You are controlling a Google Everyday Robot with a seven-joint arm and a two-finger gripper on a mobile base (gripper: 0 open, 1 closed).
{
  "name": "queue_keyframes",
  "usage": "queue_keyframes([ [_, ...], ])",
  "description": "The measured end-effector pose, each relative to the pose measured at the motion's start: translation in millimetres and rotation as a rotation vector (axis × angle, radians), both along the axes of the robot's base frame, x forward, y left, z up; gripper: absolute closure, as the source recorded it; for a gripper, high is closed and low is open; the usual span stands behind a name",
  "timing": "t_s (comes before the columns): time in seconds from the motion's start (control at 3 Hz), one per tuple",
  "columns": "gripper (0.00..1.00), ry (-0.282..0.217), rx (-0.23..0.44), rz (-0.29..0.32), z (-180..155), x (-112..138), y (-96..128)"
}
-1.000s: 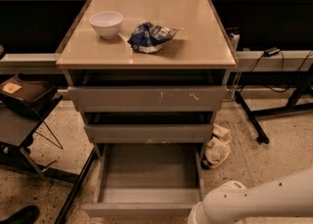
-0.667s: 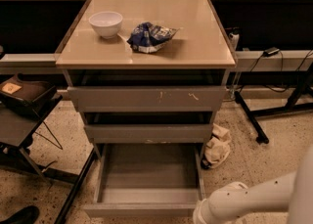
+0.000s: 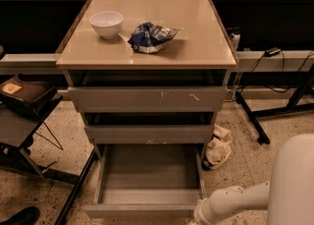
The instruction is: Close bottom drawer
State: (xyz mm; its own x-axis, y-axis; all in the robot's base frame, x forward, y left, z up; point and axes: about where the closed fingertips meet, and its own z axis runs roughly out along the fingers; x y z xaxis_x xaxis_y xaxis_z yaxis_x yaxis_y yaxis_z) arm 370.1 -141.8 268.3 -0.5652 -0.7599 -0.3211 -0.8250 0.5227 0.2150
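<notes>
The bottom drawer [image 3: 147,175] stands pulled far out of the cabinet, with its bare grey inside showing. Its low, plain front panel [image 3: 140,210] lies near the bottom edge of the camera view. My white arm [image 3: 235,200] comes in from the lower right. Its end reaches the drawer's front right corner at the bottom edge. The gripper itself is below the frame and hidden.
The scratched top drawer front [image 3: 147,99] and the middle drawer front [image 3: 147,133] sit slightly out. A white bowl [image 3: 106,23] and a blue bag [image 3: 151,37] lie on the cabinet top. A crumpled pale bag [image 3: 217,146] lies on the floor at the right, and a dark stand [image 3: 29,121] is at the left.
The arm's large upper link now fills more of the right edge. Its lower end has shifted slightly right by the drawer's front corner. The drawer has not moved.
</notes>
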Motion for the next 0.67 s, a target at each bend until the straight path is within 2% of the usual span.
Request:
queue_keyframes([
  [0.67, 0.0, 0.156, 0.054, 0.026, -69, -42, 15],
])
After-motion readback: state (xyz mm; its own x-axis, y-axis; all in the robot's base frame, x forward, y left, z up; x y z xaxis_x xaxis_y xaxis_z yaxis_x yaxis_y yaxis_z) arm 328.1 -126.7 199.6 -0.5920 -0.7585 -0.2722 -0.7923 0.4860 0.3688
